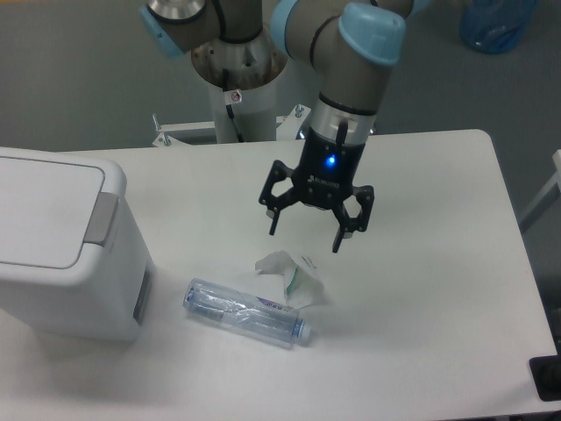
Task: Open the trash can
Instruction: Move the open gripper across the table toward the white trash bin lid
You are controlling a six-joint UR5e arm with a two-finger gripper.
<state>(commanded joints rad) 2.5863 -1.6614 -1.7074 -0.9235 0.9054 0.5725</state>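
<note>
The trash can (pixel 53 263) is a large white boxy bin at the left edge of the table. Its flat white lid (pixel 44 206) is down, and its grey push tab (pixel 102 219) is on the lid's right side. My gripper (pixel 304 241) hangs over the middle of the table, well to the right of the bin. Its black fingers (pixel 273 221) are spread open and hold nothing.
A clear plastic bottle (pixel 247 313) lies on its side just right of the bin. A crumpled white wrapper (pixel 292 275) lies below the gripper. The white table (pixel 438 219) ends at the right and front. A blue container (pixel 497 22) stands on the floor behind.
</note>
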